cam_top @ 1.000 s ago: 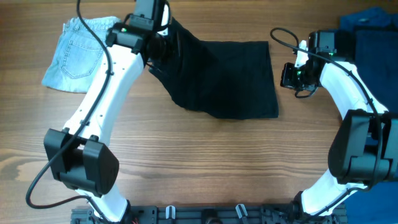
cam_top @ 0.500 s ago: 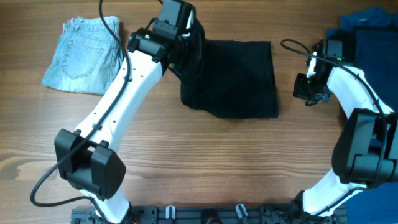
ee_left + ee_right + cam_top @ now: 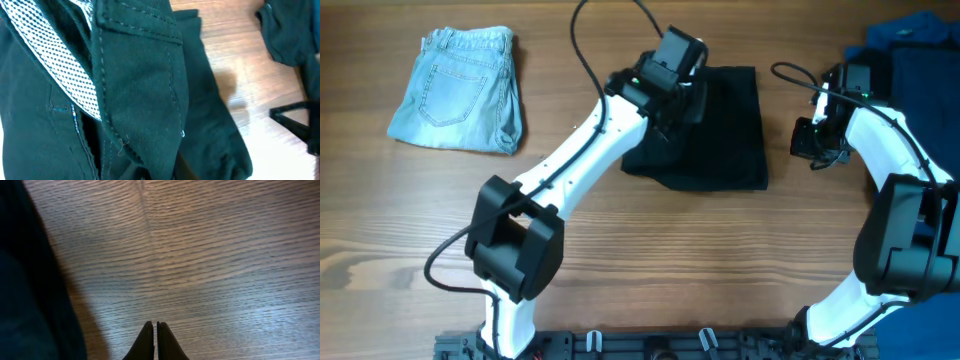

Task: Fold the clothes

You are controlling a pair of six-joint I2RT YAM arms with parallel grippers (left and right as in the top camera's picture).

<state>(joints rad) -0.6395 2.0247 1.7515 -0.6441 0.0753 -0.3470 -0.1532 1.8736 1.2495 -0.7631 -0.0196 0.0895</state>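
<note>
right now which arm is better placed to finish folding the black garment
Left. The left tool is over the black garment, gripping a lifted fold. The right tool is shut over bare table, beside the garment.

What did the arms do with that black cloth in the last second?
The left hand swept rightward, dragging the left edge of the black garment over the rest, so it is narrower now. The right hand drew slightly right, shut and empty. The jeans and the blue clothes stayed put.
</note>
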